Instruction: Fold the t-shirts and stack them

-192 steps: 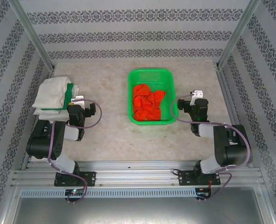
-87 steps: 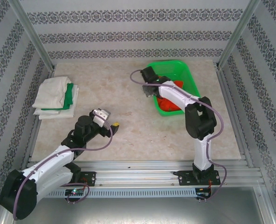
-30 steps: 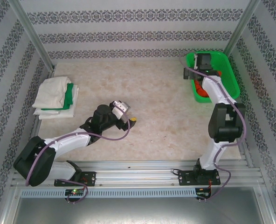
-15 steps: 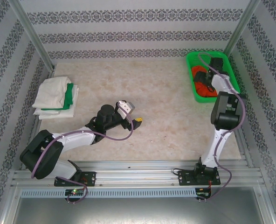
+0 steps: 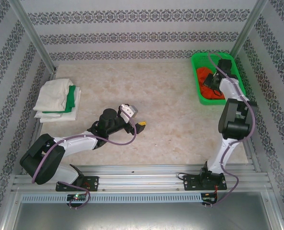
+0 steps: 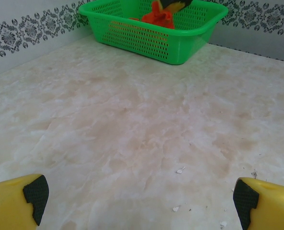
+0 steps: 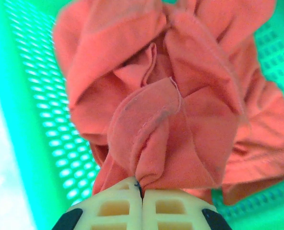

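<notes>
Since the earliest frame the green mesh basket [image 5: 214,101] has gone from table centre to the far right corner, and the left arm [image 5: 70,143] has swung from beside the stack out to mid-table.

Table [image 5: 161,91]: one, pale marbled top, a few small white crumbs in front of the left wrist camera.

Arms: two. The right arm [image 5: 230,120] stretches straight up its side and reaches into the basket. The left arm lies low and diagonal.

Basket: one, also seen at the far end of the left wrist view [image 6: 171,45] and around the cloth in the right wrist view [image 7: 36,96].

Stack of folded shirts [image 5: 55,98]: one pile at the far left, off-white on top, a green layer showing at its right edge, off-white below. The exact count is unclear.

Orange-red shirt [image 5: 207,79]: one, crumpled inside the basket [image 6: 159,14] [image 7: 180,96].

Right gripper [image 5: 215,76] [image 7: 142,191]: jaws clenched together, pinching a fold of the orange-red shirt.

Left gripper [image 5: 138,120] [image 6: 138,194]: jaws spread wide, holding nothing, low over bare table.
</notes>
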